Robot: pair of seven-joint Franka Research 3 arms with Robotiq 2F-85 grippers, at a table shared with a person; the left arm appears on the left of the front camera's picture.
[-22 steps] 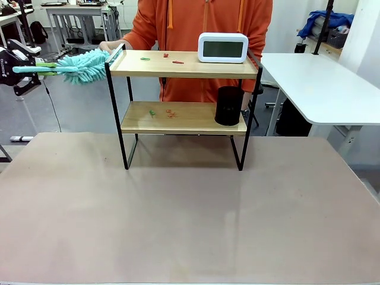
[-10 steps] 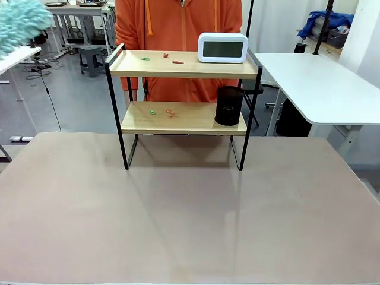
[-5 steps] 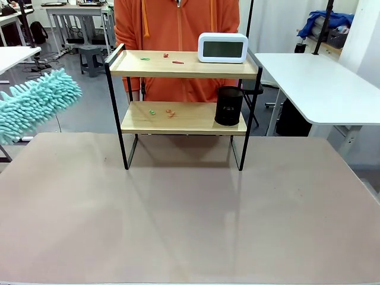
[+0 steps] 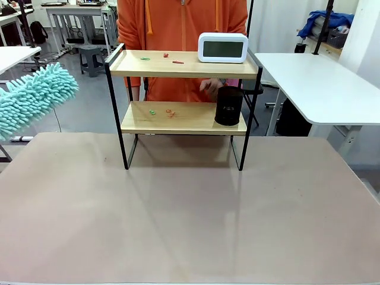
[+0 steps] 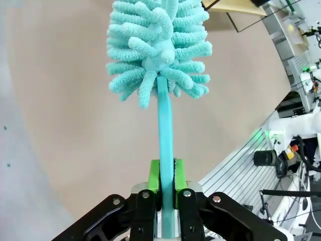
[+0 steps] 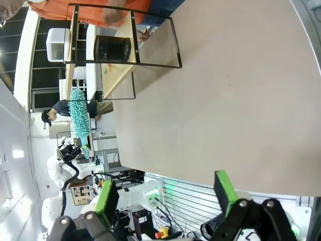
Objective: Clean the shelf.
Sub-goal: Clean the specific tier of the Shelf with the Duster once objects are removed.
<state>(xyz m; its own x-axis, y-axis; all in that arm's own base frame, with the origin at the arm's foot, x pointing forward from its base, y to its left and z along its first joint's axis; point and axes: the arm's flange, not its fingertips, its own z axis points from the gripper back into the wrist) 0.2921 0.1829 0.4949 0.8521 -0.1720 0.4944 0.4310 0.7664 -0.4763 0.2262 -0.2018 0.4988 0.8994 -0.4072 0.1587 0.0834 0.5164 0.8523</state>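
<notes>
My left hand (image 5: 166, 173) grips the duster (image 5: 160, 45) by its handle, head raised left of the shelf (image 4: 184, 64), apart; my right hand (image 6: 166, 193) gapes wide over the worktop (image 6: 225, 100).

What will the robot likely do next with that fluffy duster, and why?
Probably swing the duster right, onto the top board of the shelf. The left gripper grips its handle, the head hangs left of it, and coloured scraps lie on that board. The person's hand is by the black cup on the lower board, so the top looks freer.

Clock (image 4: 222, 47) and black cup (image 4: 228, 105) crowd the shelf (image 4: 184, 71) at right.
</notes>
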